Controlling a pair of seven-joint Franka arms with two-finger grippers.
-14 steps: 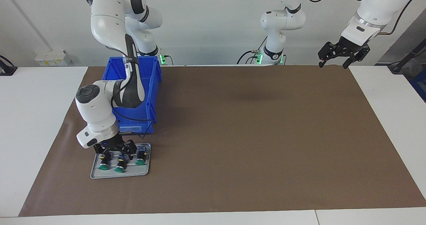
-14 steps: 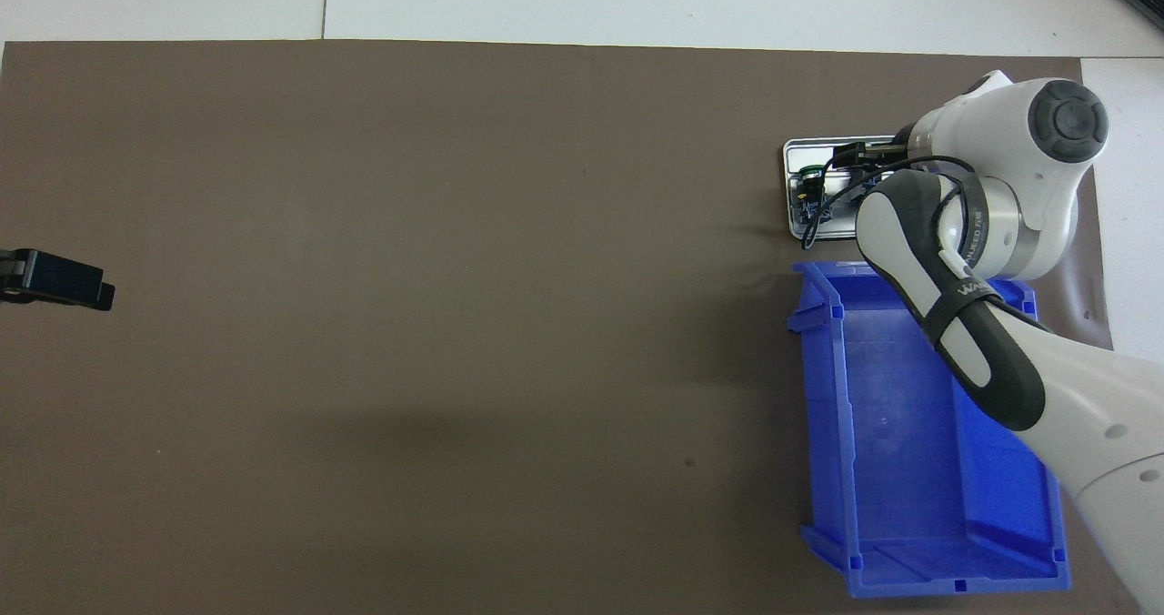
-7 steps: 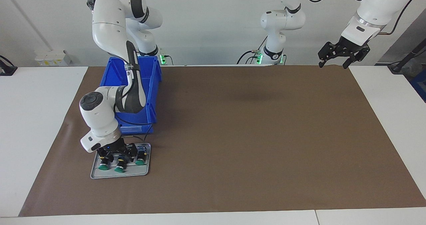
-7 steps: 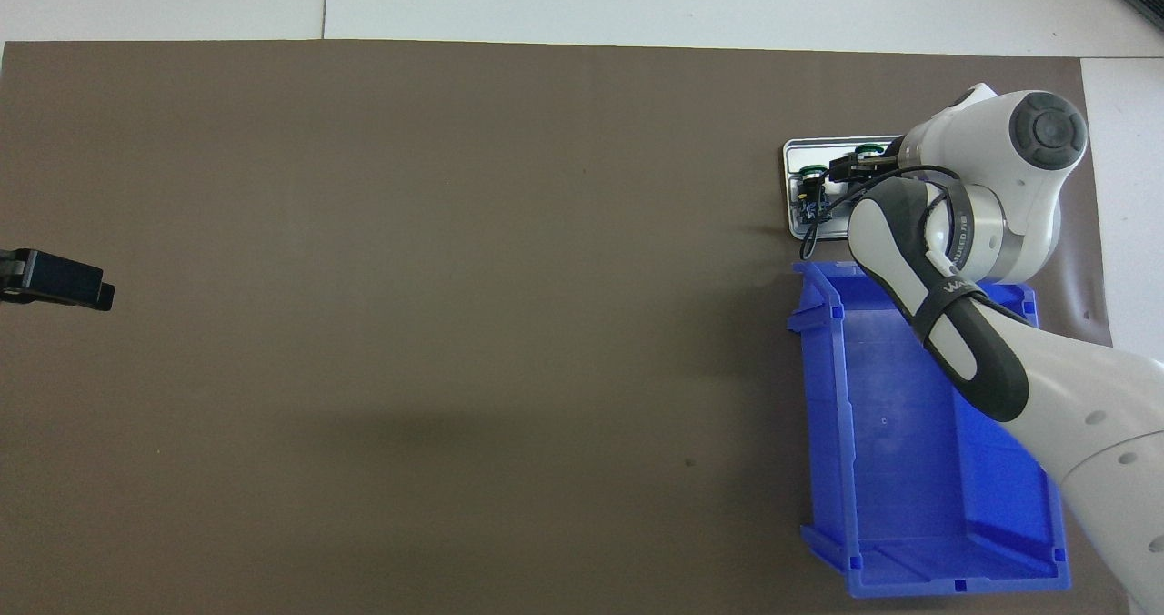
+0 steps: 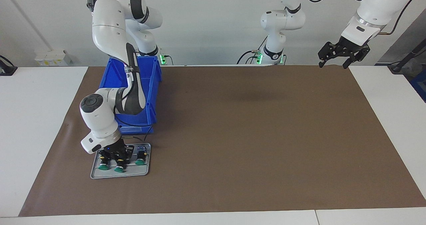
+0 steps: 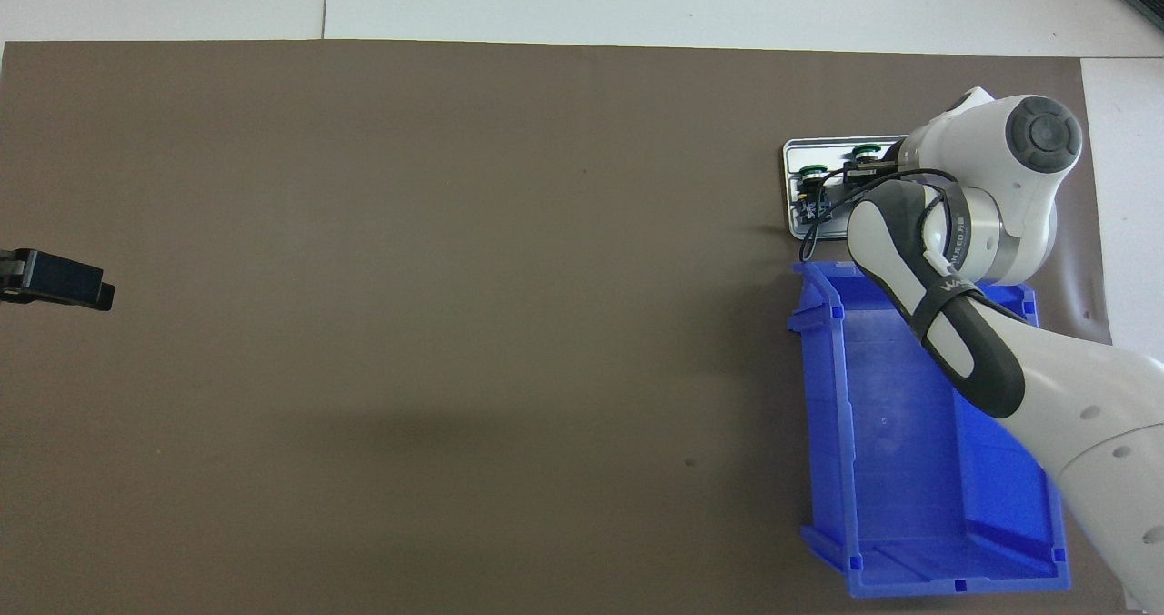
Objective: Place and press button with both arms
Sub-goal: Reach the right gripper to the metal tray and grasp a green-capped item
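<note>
Three green-capped buttons lie in a small grey tray point(image 5: 96, 175) on the brown mat, toward the right arm's end of the table. My right gripper point(image 5: 118, 158) is down in the tray, shut on the middle button point(image 5: 119, 168). The other two buttons point(image 5: 103, 167) point(image 5: 140, 162) lie on either side of it. In the overhead view the right wrist covers much of the tray point(image 6: 789, 156); two green caps point(image 6: 812, 175) point(image 6: 864, 152) show. My left gripper point(image 5: 342, 53) hangs open and holds nothing, high over the mat's corner at the left arm's end; it waits there point(image 6: 64, 280).
A blue bin point(image 5: 149, 85) stands right beside the tray, nearer to the robots, and the right arm reaches over it point(image 6: 909, 469). The brown mat point(image 5: 249, 135) covers most of the white table.
My right gripper has sunk lower into the tray and closed on the middle button. The left arm has not moved.
</note>
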